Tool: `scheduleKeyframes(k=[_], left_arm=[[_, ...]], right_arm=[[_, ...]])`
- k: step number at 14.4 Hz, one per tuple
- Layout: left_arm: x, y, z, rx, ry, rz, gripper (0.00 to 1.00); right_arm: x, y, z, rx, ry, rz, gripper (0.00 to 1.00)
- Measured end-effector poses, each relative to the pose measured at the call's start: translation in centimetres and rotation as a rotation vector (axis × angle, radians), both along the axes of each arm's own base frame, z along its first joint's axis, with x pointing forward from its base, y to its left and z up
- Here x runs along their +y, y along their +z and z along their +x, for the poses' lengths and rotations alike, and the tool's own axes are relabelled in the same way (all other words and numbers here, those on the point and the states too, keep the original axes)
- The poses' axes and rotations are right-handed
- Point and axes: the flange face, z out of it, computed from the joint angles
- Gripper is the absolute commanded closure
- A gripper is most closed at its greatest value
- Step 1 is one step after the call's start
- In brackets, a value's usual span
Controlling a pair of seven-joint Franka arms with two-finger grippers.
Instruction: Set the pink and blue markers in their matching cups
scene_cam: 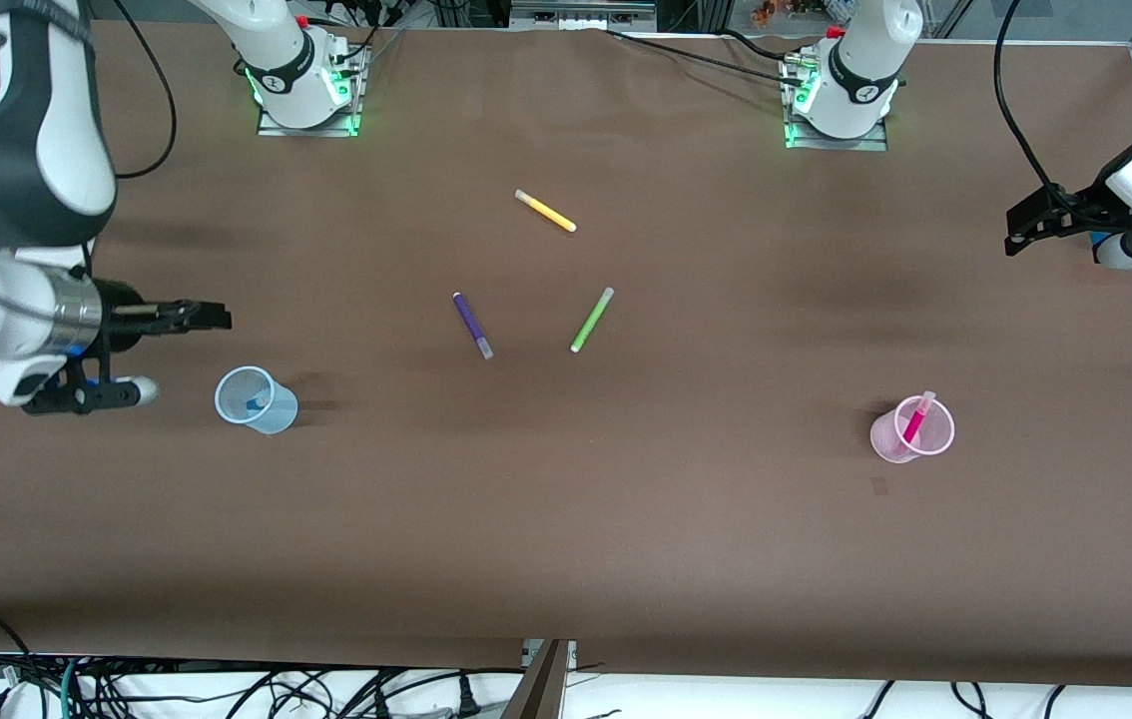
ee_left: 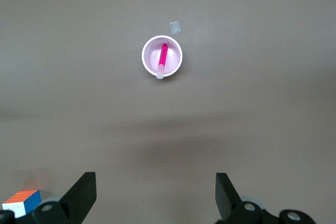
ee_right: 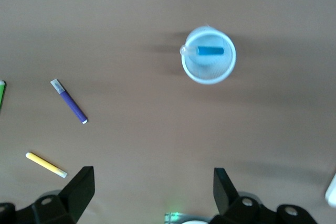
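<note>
No readable brand or writing on any pen or cup.

Pink marker (scene_cam: 915,420) stands tilted in the pink cup (scene_cam: 941,436), pale cap poking over the rim; cup is translucent with a rolled rim and sits toward the left arm's end of the table. Blue marker (scene_cam: 255,404) is inside the blue cup (scene_cam: 277,411), toward the right arm's end; in front view only a small blue patch shows through the wall, right wrist view shows it better (ee_right: 210,51).

Left gripper (scene_cam: 1025,232) hangs over the tabletop at its own end, jaws spread wide, holding nothing; arm partly cut off. Right gripper (scene_cam: 212,318) hovers high near the blue cup, jaws apart, empty.

Loose on the brown matte table (scene_cam: 626,549): yellow pen (scene_cam: 545,211), purple pen (scene_cam: 472,325), green pen (scene_cam: 592,320), mid-table, well apart from both cups. Small multicoloured cube (ee_left: 22,202) at the left wrist view's corner, half cut off.
</note>
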Motion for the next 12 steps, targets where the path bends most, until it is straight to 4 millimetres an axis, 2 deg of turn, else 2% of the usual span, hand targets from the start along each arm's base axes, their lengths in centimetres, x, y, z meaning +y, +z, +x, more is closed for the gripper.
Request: scheduleKeyframes(k=[1, 4, 9, 10, 12], left_arm=[[0.0, 0.0, 0.0, 0.000, 0.000, 0.000, 0.00], [0.0, 0.0, 0.0, 0.001, 0.000, 0.000, 0.00], [0.0, 0.0, 0.0, 0.003, 0.000, 0.000, 0.00], [0.0, 0.0, 0.0, 0.003, 0.000, 0.000, 0.00], [0.0, 0.0, 0.0, 0.003, 0.000, 0.000, 0.00]], right_arm=[[-0.3, 1.0, -1.1, -0.005, -0.016, -0.015, 0.00], [-3.2, 4.1, -3.6, -0.050, -0.041, -0.073, 0.00], [-6.0, 12.8, -7.8, -0.209, -0.073, -0.101, 0.00], [-6.5, 13.7, -8.5, -0.222, -0.079, -0.100, 0.00], [-7.3, 14.0, -9.2, -0.215, -0.068, -0.099, 0.00]])
